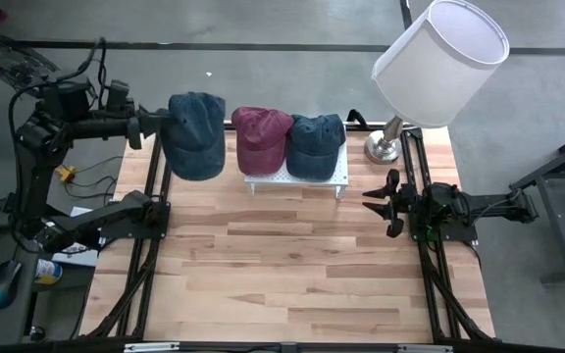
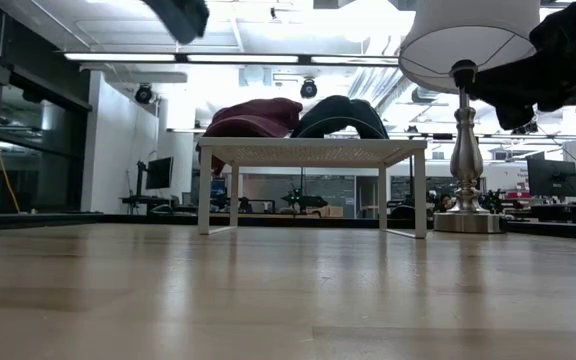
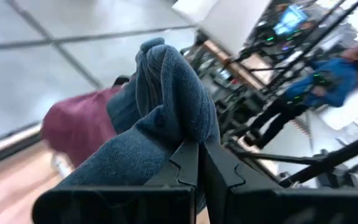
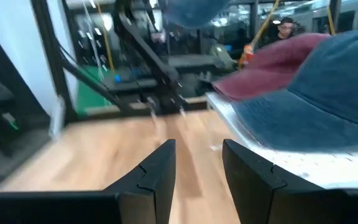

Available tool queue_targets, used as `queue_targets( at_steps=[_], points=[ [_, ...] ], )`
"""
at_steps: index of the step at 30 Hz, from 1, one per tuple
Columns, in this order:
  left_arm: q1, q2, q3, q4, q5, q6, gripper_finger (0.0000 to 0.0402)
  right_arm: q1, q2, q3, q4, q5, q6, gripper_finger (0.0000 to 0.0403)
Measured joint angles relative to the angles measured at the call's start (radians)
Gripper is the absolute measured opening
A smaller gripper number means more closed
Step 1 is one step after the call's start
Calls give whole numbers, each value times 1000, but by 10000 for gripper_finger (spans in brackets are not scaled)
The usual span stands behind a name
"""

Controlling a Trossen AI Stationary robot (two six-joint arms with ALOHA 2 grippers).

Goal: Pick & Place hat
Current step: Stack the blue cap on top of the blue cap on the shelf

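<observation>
From table level the left claw (image 2: 178,15) is out of view, and what it carries is just a dark blob at the top edge, hard to make out from there. The overhead shot sorts it out: the left claw (image 1: 161,125) is clenched on a blue denim cap (image 1: 196,135), which hangs in the air just left of the white stand (image 1: 339,176), over the table's (image 1: 292,275) back edge. In the left wrist cam the fingers (image 3: 188,165) are pinched together on a fold of that denim, with the cap bunched up right in front of them.

On the stand itself sit a maroon cap (image 1: 261,139) and, touching it on the right, a second blue cap (image 1: 315,145). From low down you only get their crowns above the stand top; the brims are hard to make out.

Right of the stand is a lamp (image 1: 439,61), its big white shade hiding most of the stem from above.

The right claw (image 1: 385,202) hovers to the right of the stand, fingers spread apart and holding nothing, well apart from the hanging cap. Its wrist cam looks across at the stand and the two caps.
</observation>
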State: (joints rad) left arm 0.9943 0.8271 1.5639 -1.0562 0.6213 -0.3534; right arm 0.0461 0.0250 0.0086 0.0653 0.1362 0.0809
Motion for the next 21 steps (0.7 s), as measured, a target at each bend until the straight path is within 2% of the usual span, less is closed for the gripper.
queue_targets(
  at_steps=[3,12,21],
  points=[
    [0,11,0,58,30,-4,0,0,0,0,61,-16,80,126],
    [0,59,-2,151,107,9,0,0,0,0,187,5,472,126],
    [0,84,-2,252,124,116,0,0,3,1,201,95,639,126]
  ],
)
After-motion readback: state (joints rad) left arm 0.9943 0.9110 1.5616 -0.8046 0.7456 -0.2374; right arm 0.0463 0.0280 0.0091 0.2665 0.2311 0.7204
